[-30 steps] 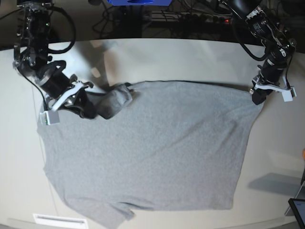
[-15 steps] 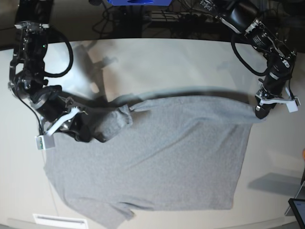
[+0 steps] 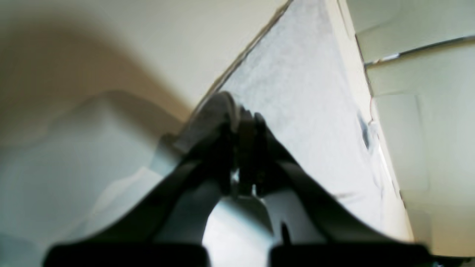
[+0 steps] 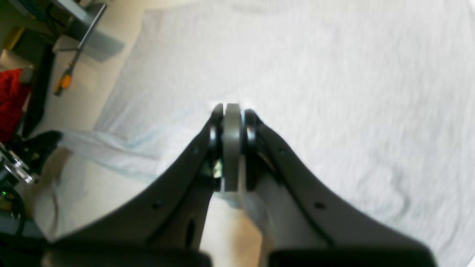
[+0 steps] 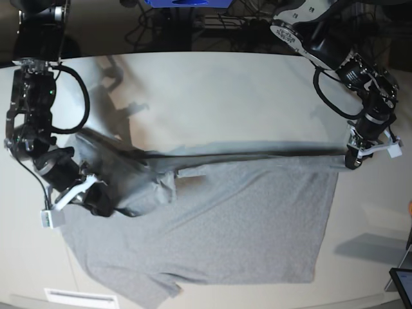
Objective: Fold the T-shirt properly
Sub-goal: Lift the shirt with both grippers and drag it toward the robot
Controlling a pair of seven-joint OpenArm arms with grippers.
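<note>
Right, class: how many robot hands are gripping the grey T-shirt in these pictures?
2. The right hand pinches the T-shirt at the base view's left; the left hand pinches its corner at that view's right.

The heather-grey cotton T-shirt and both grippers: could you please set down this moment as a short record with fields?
garment: heather-grey cotton T-shirt, plain side showing, no lettering visible
surface: pale cream table
far edge: raised off the table between the two grippers, a shadow under it
near part: lying flat, one short sleeve at the near edge
left gripper: shut on the T-shirt's far corner
right gripper: shut on the bunched cloth at the other far corner
fold: not yet made
</note>
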